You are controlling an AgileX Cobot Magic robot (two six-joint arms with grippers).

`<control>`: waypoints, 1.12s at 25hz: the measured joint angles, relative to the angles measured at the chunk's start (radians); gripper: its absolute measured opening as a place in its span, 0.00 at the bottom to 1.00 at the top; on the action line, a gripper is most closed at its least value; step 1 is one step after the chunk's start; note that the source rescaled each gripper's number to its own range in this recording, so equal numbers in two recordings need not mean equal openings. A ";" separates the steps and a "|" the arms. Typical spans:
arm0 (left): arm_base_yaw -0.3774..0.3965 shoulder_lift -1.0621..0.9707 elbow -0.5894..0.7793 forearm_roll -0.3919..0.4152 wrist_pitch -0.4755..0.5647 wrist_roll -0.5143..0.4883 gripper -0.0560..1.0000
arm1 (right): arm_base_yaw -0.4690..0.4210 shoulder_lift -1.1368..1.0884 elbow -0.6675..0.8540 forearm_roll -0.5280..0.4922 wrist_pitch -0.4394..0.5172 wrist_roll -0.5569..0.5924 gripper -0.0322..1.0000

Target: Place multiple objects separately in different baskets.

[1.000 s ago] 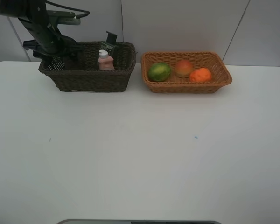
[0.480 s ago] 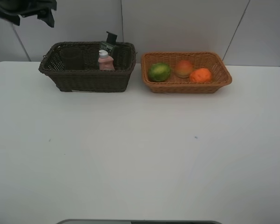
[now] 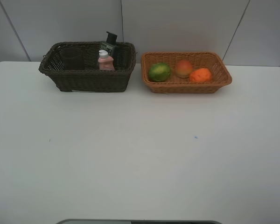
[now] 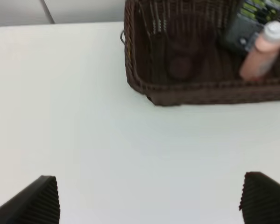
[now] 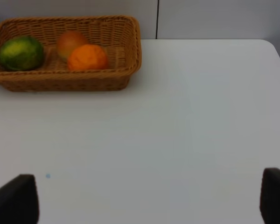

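Your left claw and right claw hang spread wide over the bare white desk, gripping nothing. At eleven o'clock, the dark brown basket holds the dark brown cup, pink bottle and grey bottle. At one o'clock, the orange-tan basket cradles the green fruit, peach and orange.

Left gripper: only two fingertips show, dark charcoal to black, wedge-shaped, with fine ribbed grooves across the inner pad faces.

Right gripper: two blunt, blocky black fingertips, matte, texture blurred. No cables, screws or markings visible on either.
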 joint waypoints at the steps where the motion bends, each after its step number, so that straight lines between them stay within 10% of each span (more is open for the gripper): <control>1: 0.000 -0.066 0.023 -0.016 0.024 0.015 1.00 | 0.000 0.000 0.000 0.000 0.000 0.000 1.00; 13: 0.000 -0.677 0.224 -0.066 0.285 0.073 1.00 | 0.000 0.000 0.000 0.000 0.000 0.000 1.00; 28: 0.000 -0.986 0.472 -0.185 0.227 0.169 1.00 | 0.000 0.000 0.000 0.000 0.000 0.000 1.00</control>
